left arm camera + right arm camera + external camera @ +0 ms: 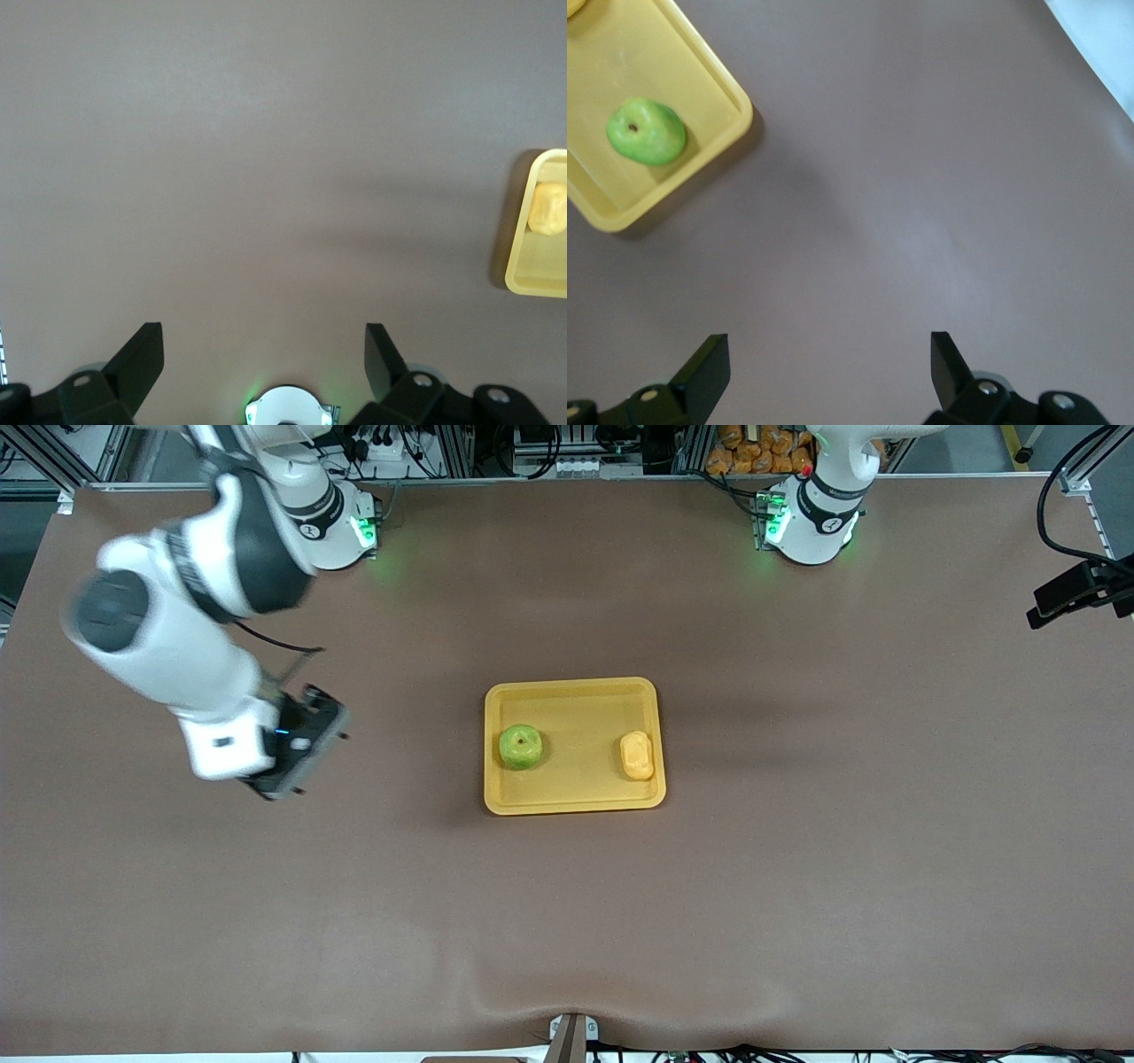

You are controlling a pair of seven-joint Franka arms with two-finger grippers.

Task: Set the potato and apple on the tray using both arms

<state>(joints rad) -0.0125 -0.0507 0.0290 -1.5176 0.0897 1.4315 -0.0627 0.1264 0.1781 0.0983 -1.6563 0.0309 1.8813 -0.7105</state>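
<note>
The yellow-orange tray lies mid-table. The green apple sits in it toward the right arm's end. The potato sits in it toward the left arm's end. My right gripper hangs over bare table beside the tray, toward the right arm's end. In the right wrist view it is open and empty, with the apple and tray off to one side. My left gripper is open and empty over bare table near its own base. Its view shows the tray's edge and the potato. It is at the right edge of the front view.
A brown cloth covers the table. My black left gripper hangs at the left arm's end. The arm bases glow green along the table edge farthest from the front camera.
</note>
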